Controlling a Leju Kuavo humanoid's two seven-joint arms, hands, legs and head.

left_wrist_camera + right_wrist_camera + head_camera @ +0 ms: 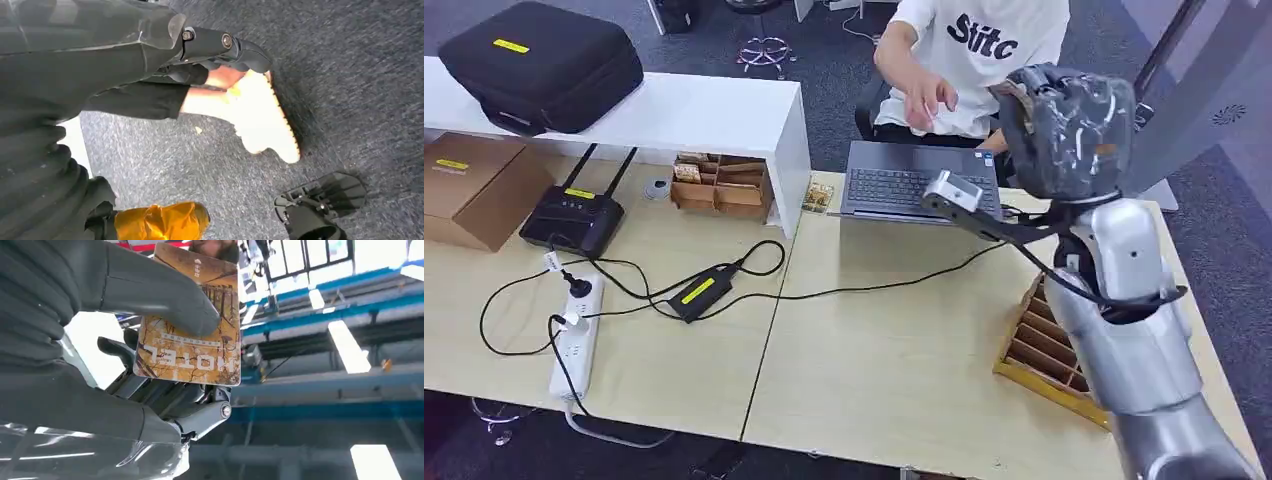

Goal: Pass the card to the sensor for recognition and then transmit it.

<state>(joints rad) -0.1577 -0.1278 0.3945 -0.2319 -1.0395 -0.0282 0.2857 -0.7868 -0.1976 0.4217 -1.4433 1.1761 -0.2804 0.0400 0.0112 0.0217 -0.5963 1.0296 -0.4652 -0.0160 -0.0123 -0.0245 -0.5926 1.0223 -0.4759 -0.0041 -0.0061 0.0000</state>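
Note:
My right hand [1064, 130] is raised high above the table's far right, over the laptop's right end. In the right wrist view its thumb [165, 295] presses a brown hotel card [195, 350] against the darker fingers behind it; the card's printed face shows and it points up at the ceiling. A black box with two antennas [574, 218] sits far off on the table's left, under a white shelf. In the left wrist view my left hand [220, 47] hangs over grey carpet, its dark fingers stretched out around nothing.
A person in a white t-shirt [984, 50] sits behind the open laptop [914, 185], one hand [929, 95] above it. A slotted wooden rack [1044, 340] lies beside my right arm. Cables, a power strip [579, 340] and a black adapter [699, 292] cover the left half.

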